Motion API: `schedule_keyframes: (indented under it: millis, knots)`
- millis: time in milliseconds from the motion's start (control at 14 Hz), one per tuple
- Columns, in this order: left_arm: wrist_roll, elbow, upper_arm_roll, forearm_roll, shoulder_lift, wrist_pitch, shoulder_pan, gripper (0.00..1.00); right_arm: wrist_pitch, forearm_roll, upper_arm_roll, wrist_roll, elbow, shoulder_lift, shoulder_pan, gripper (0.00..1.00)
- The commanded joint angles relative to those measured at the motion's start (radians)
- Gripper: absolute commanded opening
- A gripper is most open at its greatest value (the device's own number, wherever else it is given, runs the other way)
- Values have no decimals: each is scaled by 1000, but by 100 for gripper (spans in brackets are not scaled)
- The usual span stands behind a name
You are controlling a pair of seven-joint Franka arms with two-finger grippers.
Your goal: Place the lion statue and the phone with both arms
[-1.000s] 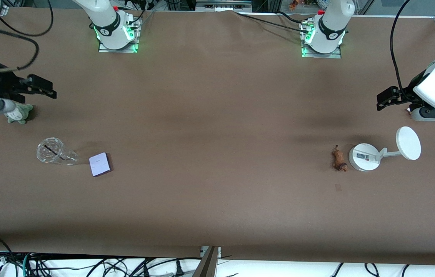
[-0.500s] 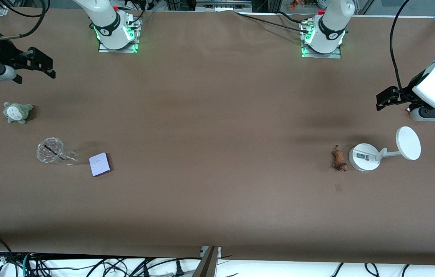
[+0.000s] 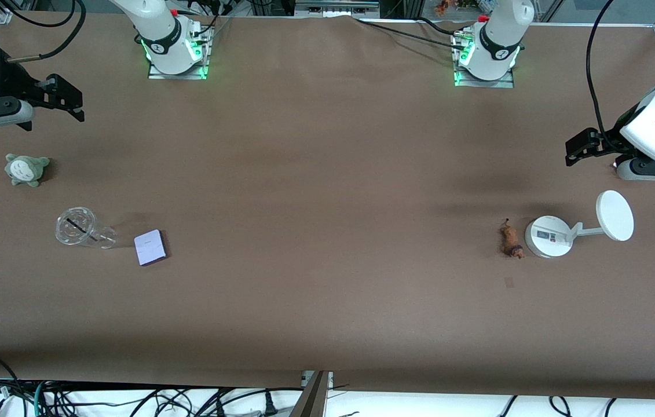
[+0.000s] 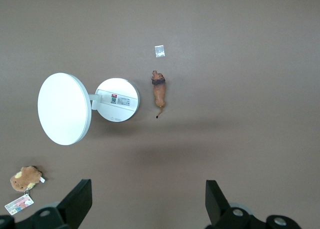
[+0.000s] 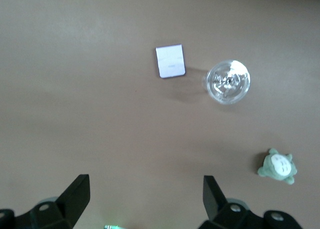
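The lion statue [image 3: 511,241] is a tiny orange-brown figurine lying on the brown table beside the white stand's round base, toward the left arm's end; it also shows in the left wrist view [image 4: 159,91]. The phone [image 3: 149,247], a pale lavender block, lies beside a clear cup toward the right arm's end; it also shows in the right wrist view [image 5: 170,61]. My left gripper [image 3: 575,152] is open and empty, up in the air, farther from the front camera than the stand. My right gripper [image 3: 69,101] is open and empty, raised over the table top.
A white round-based stand [image 3: 548,236] with a disc [image 3: 614,215] sits next to the lion. A clear cup [image 3: 80,228] stands upright next to the phone. A grey-green plush [image 3: 26,169] sits near the right arm's end. A brown plush with a card tag [image 4: 25,178] lies near the disc.
My right gripper has risen and moved away from the grey-green plush toward the robots' side, uncovering it. My left gripper has barely moved.
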Motion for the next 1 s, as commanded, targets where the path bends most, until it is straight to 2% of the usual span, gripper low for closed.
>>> schedule_keyframes:
  millis: [0,571,929]
  knots:
    - [25,34,-2,-6,14,-19,0,100,21,-7,16,-20,1,-7,-19,100]
    - [27,34,-4,-7,14,-23,0,100,9,-4,17,-28,4,13,-35,100]
    - [27,34,-4,-7,13,-25,0,100,6,-1,43,-25,16,21,-52,100]
